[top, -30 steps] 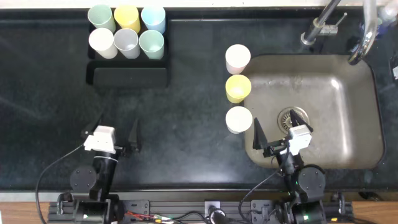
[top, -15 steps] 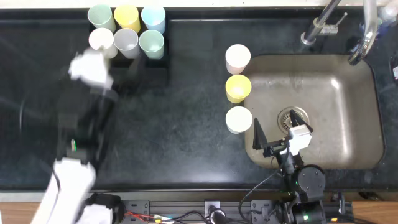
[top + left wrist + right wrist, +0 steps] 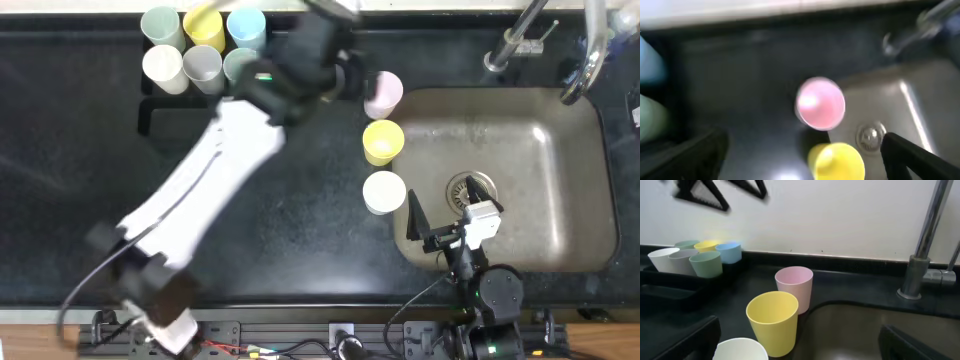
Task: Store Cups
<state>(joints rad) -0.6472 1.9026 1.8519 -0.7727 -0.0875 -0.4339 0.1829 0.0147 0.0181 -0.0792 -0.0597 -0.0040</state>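
Note:
Three loose cups stand in a row along the sink's left rim: a pink cup [image 3: 384,94] [image 3: 820,103] [image 3: 795,287] farthest back, a yellow cup [image 3: 382,142] [image 3: 838,161] [image 3: 772,319] in the middle, and a white cup [image 3: 383,192] [image 3: 740,350] nearest. My left arm stretches diagonally across the counter. Its left gripper [image 3: 352,78] [image 3: 805,141] hangs open above the counter, close by the pink cup and apart from it. My right gripper [image 3: 447,204] [image 3: 799,328] rests open at the sink's near-left corner, holding nothing.
A black tray [image 3: 205,122] [image 3: 670,294] at the back left holds several cups [image 3: 163,66] in pale colours; my left arm hides part of it. The steel sink [image 3: 545,150] and faucet [image 3: 518,38] [image 3: 924,240] fill the right side.
My left arm swung from its rest spot at the near left, up past the tray, then right across the counter to the pink cup. The right arm and all cups stayed put.

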